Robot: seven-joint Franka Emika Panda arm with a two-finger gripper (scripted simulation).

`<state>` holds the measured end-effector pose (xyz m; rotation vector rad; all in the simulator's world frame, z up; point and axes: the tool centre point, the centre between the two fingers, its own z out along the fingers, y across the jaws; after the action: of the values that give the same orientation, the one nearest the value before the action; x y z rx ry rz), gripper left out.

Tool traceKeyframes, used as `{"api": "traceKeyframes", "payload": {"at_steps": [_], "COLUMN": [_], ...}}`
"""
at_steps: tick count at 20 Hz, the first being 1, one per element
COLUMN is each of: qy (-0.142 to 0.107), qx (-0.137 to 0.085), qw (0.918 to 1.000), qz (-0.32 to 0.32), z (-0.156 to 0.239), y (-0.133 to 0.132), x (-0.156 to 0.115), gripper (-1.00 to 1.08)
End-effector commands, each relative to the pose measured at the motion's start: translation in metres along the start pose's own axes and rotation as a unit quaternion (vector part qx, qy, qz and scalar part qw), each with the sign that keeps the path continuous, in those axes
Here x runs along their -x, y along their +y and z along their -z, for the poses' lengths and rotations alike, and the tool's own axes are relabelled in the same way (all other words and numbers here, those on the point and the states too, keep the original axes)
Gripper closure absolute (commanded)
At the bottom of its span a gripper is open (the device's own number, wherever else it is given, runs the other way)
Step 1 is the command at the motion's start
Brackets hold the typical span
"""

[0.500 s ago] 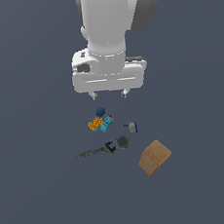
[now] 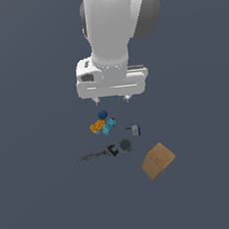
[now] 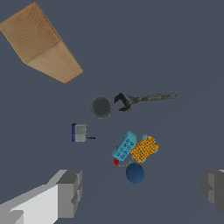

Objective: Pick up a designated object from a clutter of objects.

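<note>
Seven loose things lie here: one blue ball (image 3: 135,173), one orange block (image 3: 144,149), one cyan block (image 3: 124,145) and one grey disc (image 3: 101,106). There is also one dark wrench (image 3: 144,99), one tan box (image 3: 41,42) and one tiny grey-white piece with a blue edge (image 3: 79,132).

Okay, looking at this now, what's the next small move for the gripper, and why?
Probably shift sideways toward the exterior view's left before descending. The open gripper hangs above the blue ball, while the small grey-white piece with the blue edge lies apart, between the ball and the brown box.

The arm (image 2: 114,24) is rendered in glossy white with a dark grey joint cap; a boxy white hand is seen below. The gripper (image 3: 140,192) is fitted with plain grey tips.
</note>
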<state>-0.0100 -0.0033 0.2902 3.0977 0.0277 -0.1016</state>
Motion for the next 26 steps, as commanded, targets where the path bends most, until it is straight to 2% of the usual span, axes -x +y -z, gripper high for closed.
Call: {"api": "traceKeyframes", "payload": {"at_steps": [1,9,17,21,26], "qy": [-0.005,-0.003,-0.002,-0.002,-0.003], "qx": [0.0,0.004,0.016,0.023,0.03], "qw": [1.0,0.9998,0.9952,0.9876,0.9704], "qz": [0.0,0.022,0.097,0.155,0.24], "z": [-0.003,-0.01,-0.036,-0.056,-0.085], "y": [0.0,-0.001,-0.006,-0.01,-0.018], "x": [0.002,-0.001,-0.005,-0.007,-0.009], "gripper": [-0.92,-0.92,-0.92,-0.92,-0.92]}}
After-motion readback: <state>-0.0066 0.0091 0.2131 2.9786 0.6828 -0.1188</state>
